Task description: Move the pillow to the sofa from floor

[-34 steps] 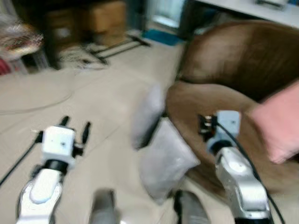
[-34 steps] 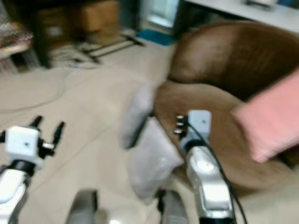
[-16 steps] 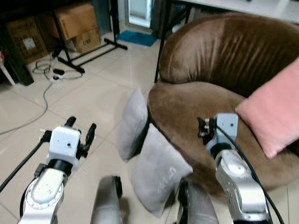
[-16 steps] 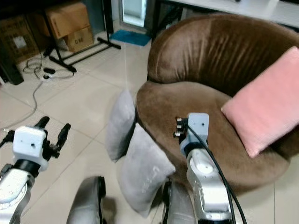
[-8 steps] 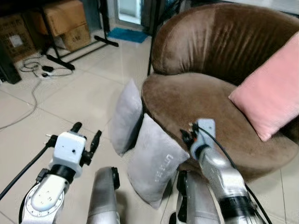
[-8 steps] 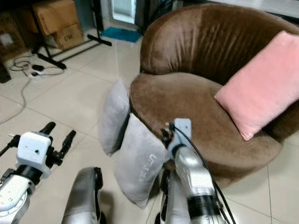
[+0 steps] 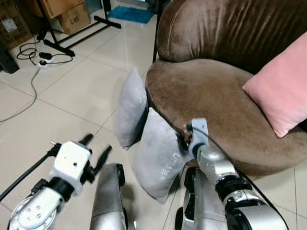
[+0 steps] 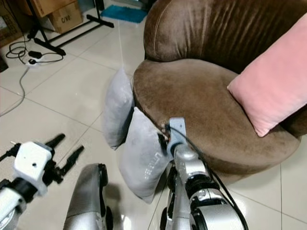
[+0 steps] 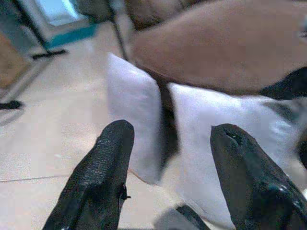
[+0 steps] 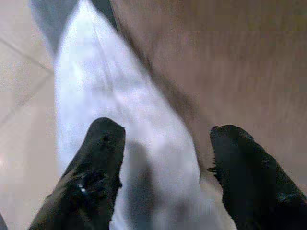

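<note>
Grey fabric of the nearer pillow stood on the floor, leaning against the front of the brown sofa. The right gripper hung right over its top edge, fingers spread and empty; the left gripper waited open, further out from the sofa. A good grasp probably meant pinching deep into the stuffing, not the seam. A second grey pillow leaned just beyond, a pink cushion further back on the seat.
</note>
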### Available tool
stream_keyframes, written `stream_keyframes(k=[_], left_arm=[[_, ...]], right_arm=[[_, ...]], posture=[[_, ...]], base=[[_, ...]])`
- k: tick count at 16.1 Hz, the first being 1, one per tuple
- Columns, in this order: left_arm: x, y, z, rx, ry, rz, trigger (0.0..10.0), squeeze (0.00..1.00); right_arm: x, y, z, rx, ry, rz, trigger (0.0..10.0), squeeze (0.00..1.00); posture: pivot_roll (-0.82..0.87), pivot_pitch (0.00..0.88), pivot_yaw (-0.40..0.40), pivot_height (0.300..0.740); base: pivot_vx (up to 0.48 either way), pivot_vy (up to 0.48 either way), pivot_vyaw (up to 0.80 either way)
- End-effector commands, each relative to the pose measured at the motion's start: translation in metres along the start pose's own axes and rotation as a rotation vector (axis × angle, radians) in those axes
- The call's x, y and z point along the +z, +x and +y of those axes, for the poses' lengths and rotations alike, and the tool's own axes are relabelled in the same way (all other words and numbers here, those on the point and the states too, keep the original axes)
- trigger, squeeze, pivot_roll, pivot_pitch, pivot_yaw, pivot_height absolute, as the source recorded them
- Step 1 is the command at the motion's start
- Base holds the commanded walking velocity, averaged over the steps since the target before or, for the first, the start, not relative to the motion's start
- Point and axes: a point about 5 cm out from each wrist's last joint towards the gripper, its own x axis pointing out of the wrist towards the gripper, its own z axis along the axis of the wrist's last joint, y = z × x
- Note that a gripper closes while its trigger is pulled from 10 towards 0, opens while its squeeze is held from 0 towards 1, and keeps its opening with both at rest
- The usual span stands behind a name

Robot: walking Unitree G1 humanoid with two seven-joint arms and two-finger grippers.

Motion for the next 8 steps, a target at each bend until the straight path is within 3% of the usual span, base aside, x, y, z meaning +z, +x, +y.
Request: stream_keyframes(k=[1, 7, 8], left_arm=[[0.0, -0.006, -0.003, -0.062, 0.001, 0.031, 10.0, 0.0], [0.004, -0.026, -0.012, -0.131, -0.007, 0.08, 10.0, 0.0], [0.005, -0.027, -0.011, -0.136, -0.006, 0.085, 10.0, 0.0]], right_arm=[[-0.003, 0.001, -0.003, -0.022, 0.005, 0.011, 10.0, 1.0], [-0.017, 0.002, -0.004, -0.023, 0.017, 0.059, 10.0, 1.0], [-0.016, 0.002, -0.003, -0.017, 0.006, 0.063, 10.0, 0.35]], posture=[[0.27, 0.169, -0.018, 0.499], [0.3, 0.162, -0.002, 0.499], [0.31, 0.164, -0.003, 0.499]], base=[[0.0, 0.0, 0.0], [0.0, 0.0, 0.0], [0.0, 0.0, 0.0]])
